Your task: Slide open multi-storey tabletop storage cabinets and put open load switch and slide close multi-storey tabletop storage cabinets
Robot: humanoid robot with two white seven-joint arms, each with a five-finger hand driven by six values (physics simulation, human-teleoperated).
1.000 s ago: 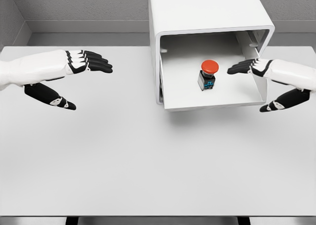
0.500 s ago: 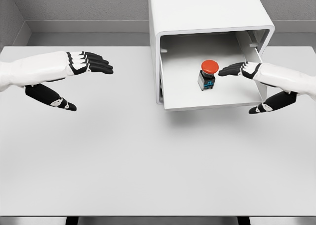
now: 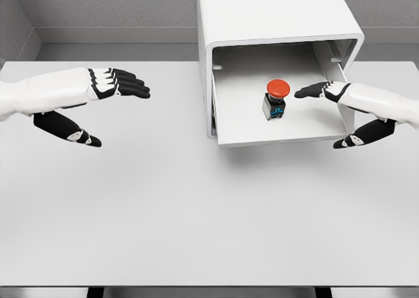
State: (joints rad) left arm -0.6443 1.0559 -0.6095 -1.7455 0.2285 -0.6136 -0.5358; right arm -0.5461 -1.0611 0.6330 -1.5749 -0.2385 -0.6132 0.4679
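Observation:
The white storage cabinet (image 3: 275,16) stands at the back of the table, right of centre, with its drawer (image 3: 281,133) slid out toward me. Inside the drawer stands the load switch (image 3: 275,99), a dark body with a red mushroom button on top, upright. My right hand (image 3: 327,111) reaches in from the right, open, its black fingertips (image 3: 306,92) just right of the switch and apart from it, the thumb outside the drawer's right wall. My left hand (image 3: 114,108) hovers open over the table at the far left, holding nothing.
The white table (image 3: 196,213) stretches wide in front of the cabinet. A grey wall runs behind it. The drawer's front lip overhangs the tabletop near the middle.
My right hand first slid left toward the switch, then drew slightly back to the right. The left hand and the switch have stayed put.

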